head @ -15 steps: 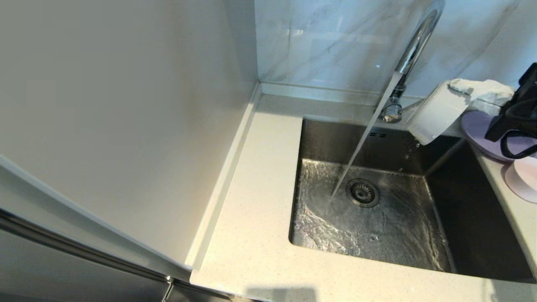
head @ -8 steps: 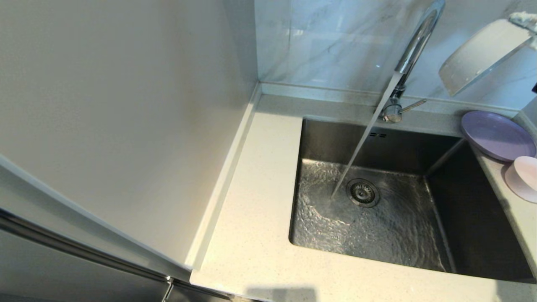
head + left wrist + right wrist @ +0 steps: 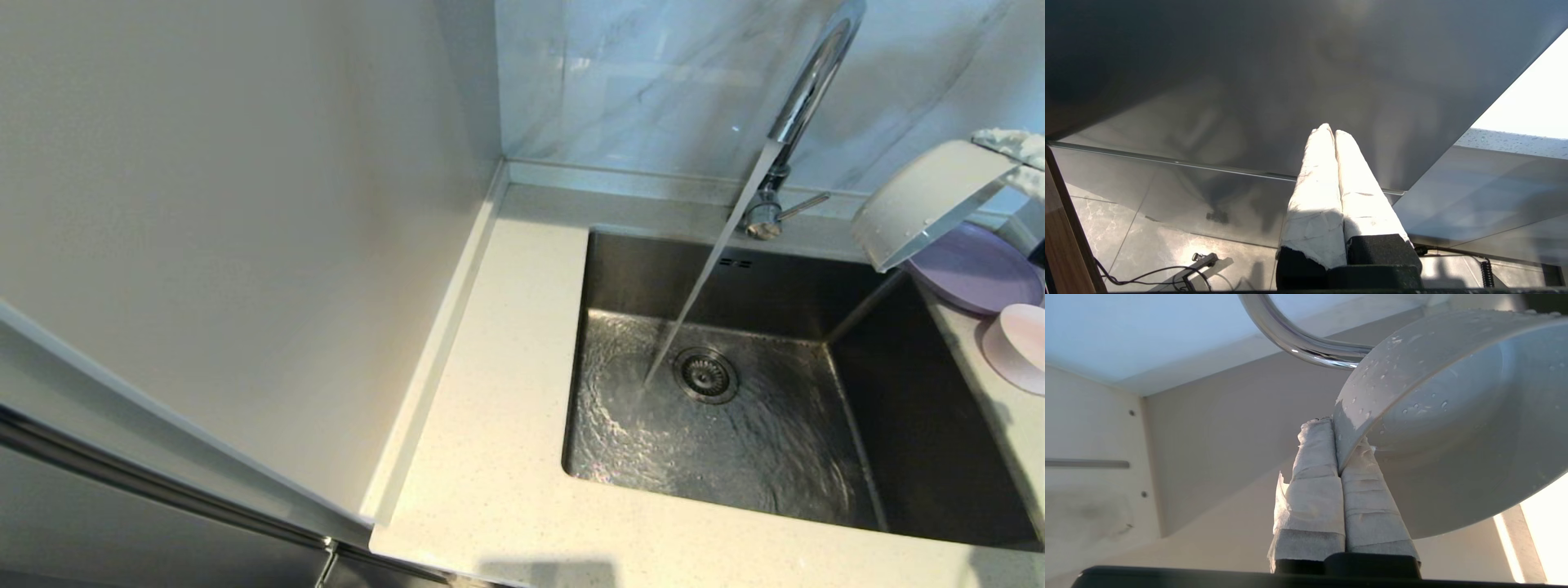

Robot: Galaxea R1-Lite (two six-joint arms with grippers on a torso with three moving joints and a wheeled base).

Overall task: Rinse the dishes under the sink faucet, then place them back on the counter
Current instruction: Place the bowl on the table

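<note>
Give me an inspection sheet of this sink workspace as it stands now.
Surface: cream speckled counter around the steel sink.
Job's things: whitish bowl held tilted, wet with droplets; lilac plate and pink bowl on the counter; faucet running into the sink.
Clutter: nothing seen.
Grippers: right gripper shut on the bowl's rim; left gripper shut, empty, parked off to the side.
Cables: black cable on the floor.
Surroundings: marble wall.
</note>
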